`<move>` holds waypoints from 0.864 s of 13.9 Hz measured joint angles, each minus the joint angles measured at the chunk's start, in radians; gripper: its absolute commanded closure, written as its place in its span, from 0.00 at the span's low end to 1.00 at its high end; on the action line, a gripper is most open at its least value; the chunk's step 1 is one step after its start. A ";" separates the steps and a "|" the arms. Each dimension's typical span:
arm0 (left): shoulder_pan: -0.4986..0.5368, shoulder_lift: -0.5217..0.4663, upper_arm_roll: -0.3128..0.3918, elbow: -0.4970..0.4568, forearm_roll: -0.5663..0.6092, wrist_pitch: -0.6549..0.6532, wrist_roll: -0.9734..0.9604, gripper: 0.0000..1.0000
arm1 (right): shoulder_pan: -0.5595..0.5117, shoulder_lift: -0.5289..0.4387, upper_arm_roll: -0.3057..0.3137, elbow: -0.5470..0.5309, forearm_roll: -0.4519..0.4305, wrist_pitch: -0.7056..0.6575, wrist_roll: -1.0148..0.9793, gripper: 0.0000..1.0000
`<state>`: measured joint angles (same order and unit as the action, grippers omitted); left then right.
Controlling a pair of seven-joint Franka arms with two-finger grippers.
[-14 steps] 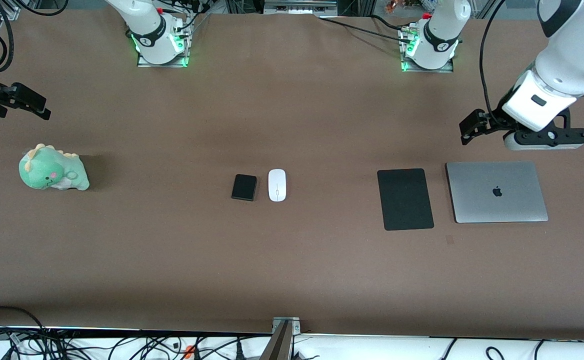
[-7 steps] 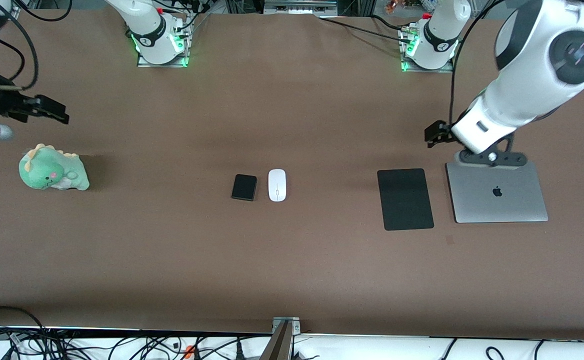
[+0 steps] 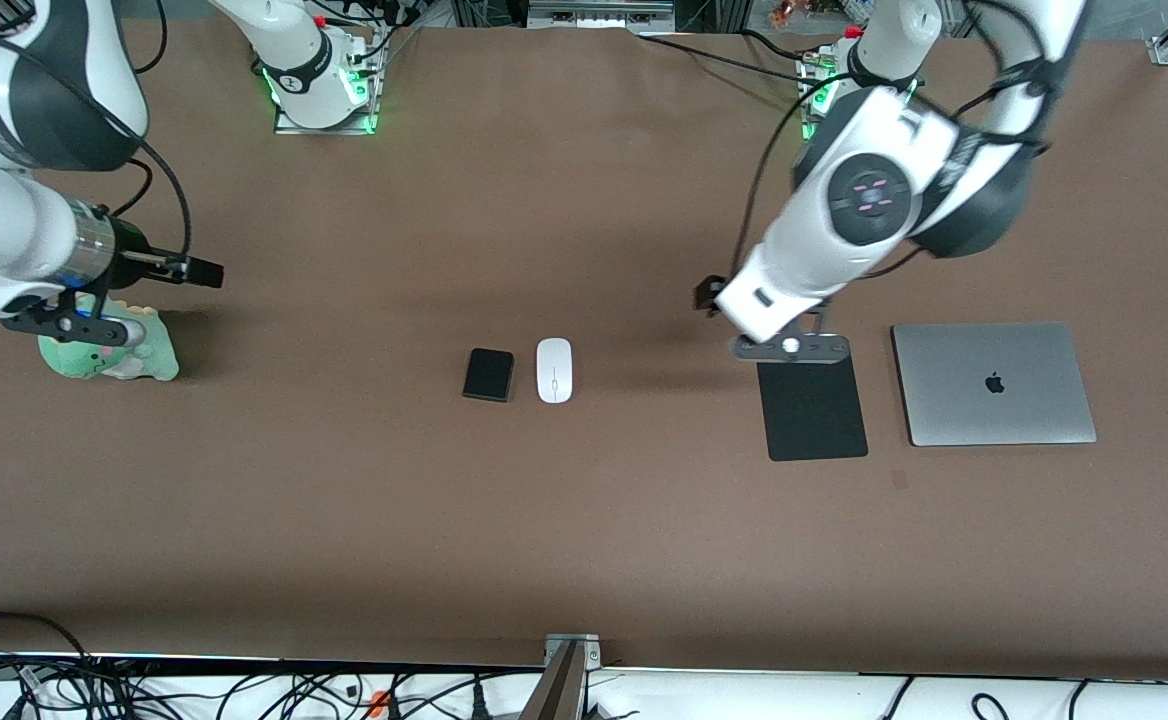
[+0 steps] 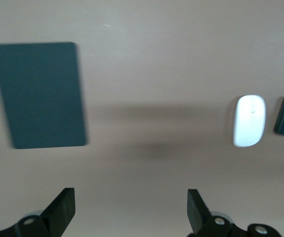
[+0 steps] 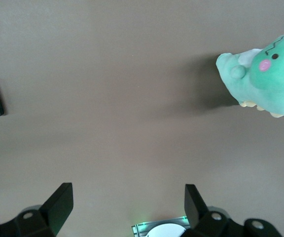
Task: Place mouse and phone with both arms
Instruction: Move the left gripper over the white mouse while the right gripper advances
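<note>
Mouse (image 3: 554, 370) beside phone (image 3: 489, 375), untouched

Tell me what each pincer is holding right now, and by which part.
Nothing is held. The left pincer is open over bare table near the black mat; the right pincer is open by the plush toy. Mouse and phone lie untouched.

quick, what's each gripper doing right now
Left gripper: open, holding nothing, over bare table beside the black mat.
Right gripper: open, holding nothing, over bare table near the plush dinosaur.
</note>
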<state>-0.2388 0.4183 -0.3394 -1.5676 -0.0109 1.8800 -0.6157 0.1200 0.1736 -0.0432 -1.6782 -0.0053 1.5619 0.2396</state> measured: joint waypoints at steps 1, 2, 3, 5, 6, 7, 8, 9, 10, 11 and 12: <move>-0.035 0.042 0.000 0.013 0.000 0.046 -0.057 0.00 | 0.000 0.006 0.000 0.000 0.005 0.001 0.000 0.00; -0.071 0.090 0.000 0.037 0.000 0.092 -0.113 0.00 | 0.000 0.010 -0.001 0.000 0.015 0.001 0.001 0.00; -0.107 0.143 0.001 0.074 0.000 0.136 -0.167 0.00 | 0.000 0.014 -0.001 0.000 0.023 0.001 0.006 0.00; -0.172 0.249 0.012 0.158 0.000 0.213 -0.238 0.00 | 0.000 0.016 -0.001 0.000 0.029 0.001 0.035 0.00; -0.201 0.292 0.023 0.187 0.000 0.253 -0.248 0.00 | 0.000 0.016 -0.001 0.000 0.030 0.001 0.045 0.00; -0.230 0.327 0.040 0.204 0.001 0.290 -0.251 0.00 | 0.002 0.016 -0.001 0.000 0.032 0.001 0.060 0.00; -0.267 0.357 0.069 0.215 0.003 0.325 -0.251 0.00 | 0.007 0.016 -0.001 0.000 0.032 0.001 0.075 0.00; -0.315 0.383 0.110 0.221 0.005 0.352 -0.251 0.00 | 0.013 0.016 -0.001 0.000 0.032 0.001 0.082 0.00; -0.367 0.407 0.157 0.229 0.005 0.375 -0.252 0.00 | 0.020 0.016 0.000 0.000 0.033 0.001 0.089 0.00; -0.410 0.429 0.192 0.242 0.005 0.391 -0.255 0.00 | 0.026 0.016 0.000 0.000 0.033 0.001 0.095 0.00; -0.440 0.452 0.211 0.262 0.005 0.399 -0.260 0.00 | 0.028 0.016 0.000 0.000 0.033 0.001 0.097 0.00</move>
<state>-0.6786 0.8705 -0.1285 -1.3056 -0.0057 2.2793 -0.8752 0.1482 0.1897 -0.0433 -1.6786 0.0272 1.5626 0.3366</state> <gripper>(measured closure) 0.000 0.000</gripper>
